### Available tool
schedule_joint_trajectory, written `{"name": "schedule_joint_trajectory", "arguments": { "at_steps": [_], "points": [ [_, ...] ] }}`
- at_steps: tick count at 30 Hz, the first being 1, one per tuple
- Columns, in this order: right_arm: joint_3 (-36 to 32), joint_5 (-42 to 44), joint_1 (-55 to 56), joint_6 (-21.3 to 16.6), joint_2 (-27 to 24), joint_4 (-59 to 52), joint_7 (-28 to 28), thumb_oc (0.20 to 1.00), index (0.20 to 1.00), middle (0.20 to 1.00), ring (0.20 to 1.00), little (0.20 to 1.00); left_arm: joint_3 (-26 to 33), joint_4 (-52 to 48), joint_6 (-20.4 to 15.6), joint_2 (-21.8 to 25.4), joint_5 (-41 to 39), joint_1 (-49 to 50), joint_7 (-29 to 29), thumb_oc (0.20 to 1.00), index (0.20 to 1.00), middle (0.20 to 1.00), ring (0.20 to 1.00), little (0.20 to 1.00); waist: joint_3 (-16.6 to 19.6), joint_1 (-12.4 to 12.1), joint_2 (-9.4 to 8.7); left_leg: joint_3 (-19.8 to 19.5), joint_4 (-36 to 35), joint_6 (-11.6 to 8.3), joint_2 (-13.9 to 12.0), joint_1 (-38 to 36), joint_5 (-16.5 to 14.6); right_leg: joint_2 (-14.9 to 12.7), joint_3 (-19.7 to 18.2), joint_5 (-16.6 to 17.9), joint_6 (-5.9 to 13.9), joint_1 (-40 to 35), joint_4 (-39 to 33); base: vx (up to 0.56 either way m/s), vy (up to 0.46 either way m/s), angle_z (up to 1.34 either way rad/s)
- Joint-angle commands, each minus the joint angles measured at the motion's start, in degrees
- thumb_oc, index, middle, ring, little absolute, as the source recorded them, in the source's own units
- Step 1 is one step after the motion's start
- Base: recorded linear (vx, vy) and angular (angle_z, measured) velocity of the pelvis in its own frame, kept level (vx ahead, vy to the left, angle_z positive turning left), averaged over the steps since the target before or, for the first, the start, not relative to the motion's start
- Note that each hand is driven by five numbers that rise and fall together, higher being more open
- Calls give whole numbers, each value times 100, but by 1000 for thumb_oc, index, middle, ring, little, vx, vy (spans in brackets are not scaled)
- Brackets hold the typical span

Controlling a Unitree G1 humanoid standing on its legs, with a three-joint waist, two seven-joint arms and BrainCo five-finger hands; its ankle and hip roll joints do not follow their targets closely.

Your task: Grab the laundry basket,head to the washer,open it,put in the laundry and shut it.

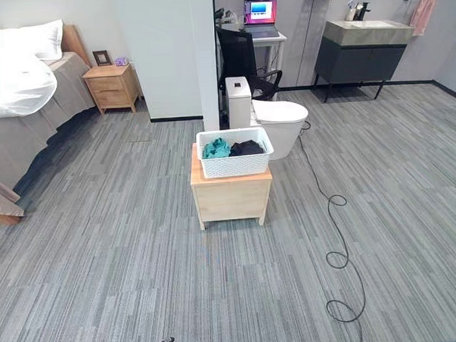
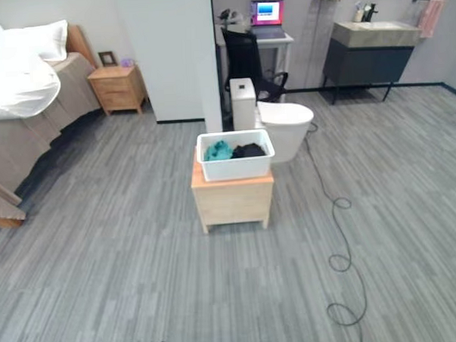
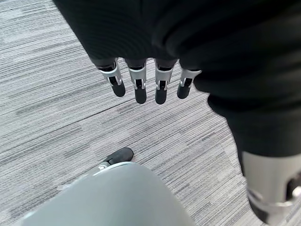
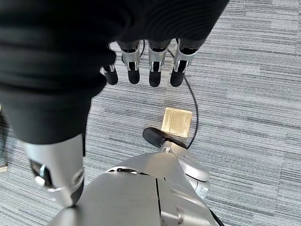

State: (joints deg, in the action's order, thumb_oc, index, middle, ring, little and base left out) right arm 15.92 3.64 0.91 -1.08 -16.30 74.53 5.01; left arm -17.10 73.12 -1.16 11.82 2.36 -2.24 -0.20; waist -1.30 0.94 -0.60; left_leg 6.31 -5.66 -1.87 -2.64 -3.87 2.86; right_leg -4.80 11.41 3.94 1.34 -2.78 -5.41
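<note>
White perforated laundry basket [image 1: 235, 152] sits on top of a small light-wood cabinet [image 1: 231, 196], mid-room, on grey striped carpet [image 1: 103, 260]. Basket holds a teal garment [image 1: 216, 149] on its left side and a dark garment [image 1: 247, 148] on its right; they look to be touching, hard to confirm from here. Basket rim overhangs the cabinet top a little on the right.

Just behind the basket: white toilet [image 1: 275, 120], lid down. A white partition wall [image 1: 170, 52] stands behind and to the left of it. Past the toilet, a black office chair [image 1: 242, 60] at a desk with an open laptop [image 1: 261, 16], screen lit. Far right: dark vanity with sink [image 1: 366, 47], pink towel [image 1: 422, 14] hanging on the wall beside it. Far left: bed with white bedding [image 1: 16, 82], wooden nightstand [image 1: 113, 87] next to it.

Left hand [image 3: 141, 80]: fingers straight and relaxed, pointing down over bare carpet, holding nothing.
Right hand [image 4: 146, 66]: same, fingers hanging loose over carpet, nothing in it. A brass floor plate [image 4: 177, 122] sits in the carpet below it.

Both hands well apart from the basket.
</note>
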Motion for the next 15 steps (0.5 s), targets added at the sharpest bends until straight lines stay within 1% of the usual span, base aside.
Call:
{"name": "schedule_joint_trajectory", "arguments": {
  "at_steps": [1, 6, 15],
  "points": [
    [178, -84, -492, -58, 25, 51, -20, 1000, 1000, 1000, 1000, 1000, -149, 231, -207, -101, 38, -587, 92, 1000, 1000, 1000, 1000, 1000, -536, -5, -19, 94, 145, 10, 82, -275, -446, -81, -9, -89, 379, -250, 92, 0, 0, 0],
    [325, -176, -486, -65, 109, -38, -21, 1000, 1000, 1000, 1000, 1000, 18, 329, -196, -82, -83, -509, 137, 1000, 1000, 1000, 1000, 1000, -505, 7, -76, 131, 198, 2, 59, -304, -472, -69, -44, -126, 350, -276, 116, 10, -20, -3],
    [436, -291, -418, -44, 172, -49, 14, 1000, 1000, 1000, 1000, 1000, 62, 454, -187, -59, 0, -439, 118, 1000, 1000, 1000, 1000, 1000, -439, 22, -135, 150, 216, -13, 34, -382, -487, -28, -71, -179, 318, -348, 150, 0, 0, 0]
  ]
}}
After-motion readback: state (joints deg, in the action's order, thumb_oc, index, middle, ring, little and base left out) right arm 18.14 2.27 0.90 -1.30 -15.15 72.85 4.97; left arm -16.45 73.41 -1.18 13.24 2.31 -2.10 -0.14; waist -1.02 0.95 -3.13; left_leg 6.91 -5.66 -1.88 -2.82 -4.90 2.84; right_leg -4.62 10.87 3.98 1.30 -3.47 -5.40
